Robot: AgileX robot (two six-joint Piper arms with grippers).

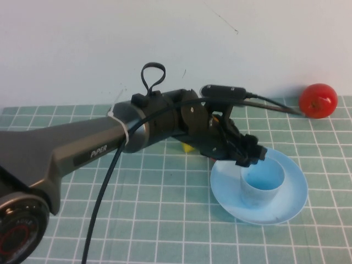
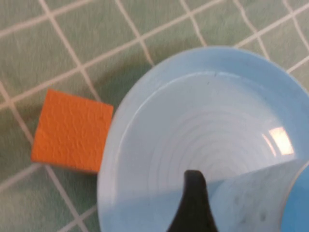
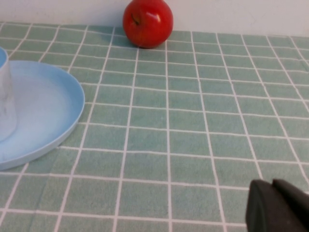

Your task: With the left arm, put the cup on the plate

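The light blue cup [image 1: 263,184] stands upright in the middle of the light blue plate [image 1: 291,203]. My left arm reaches across the table, and the left gripper [image 1: 252,155] is at the cup's back-left rim. In the left wrist view one black finger [image 2: 193,203] stands just outside the cup's wall [image 2: 251,198], over the plate [image 2: 145,145]. The other finger is out of view, and the gap looks wide, so the gripper is open. My right gripper [image 3: 277,205] is shut and empty, high over the mat, with the plate [image 3: 48,106] and cup [image 3: 5,106] off to its side.
A red apple [image 1: 318,100] sits at the back right by the wall and also shows in the right wrist view [image 3: 147,21]. An orange block [image 2: 72,130] lies against the plate's edge. A yellow piece [image 1: 188,147] shows under the left arm.
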